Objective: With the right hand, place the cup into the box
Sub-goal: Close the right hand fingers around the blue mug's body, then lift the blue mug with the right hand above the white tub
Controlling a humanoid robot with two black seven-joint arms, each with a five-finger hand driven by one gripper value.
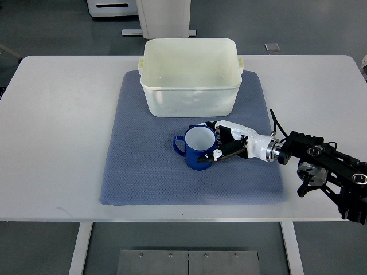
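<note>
A blue cup (194, 149) with a white inside stands upright on the blue-grey mat (143, 166), its handle pointing left. My right hand (225, 141) comes in from the right and has its fingers curled around the cup's right side. The white plastic box (191, 74) stands just behind the cup at the mat's far edge, with nothing in it. My left arm does not show.
The mat lies on a white table (57, 132). The black forearm (330, 169) of the right arm crosses the table's front right corner. Beyond the table's far edge stand a white post and base on a grey floor.
</note>
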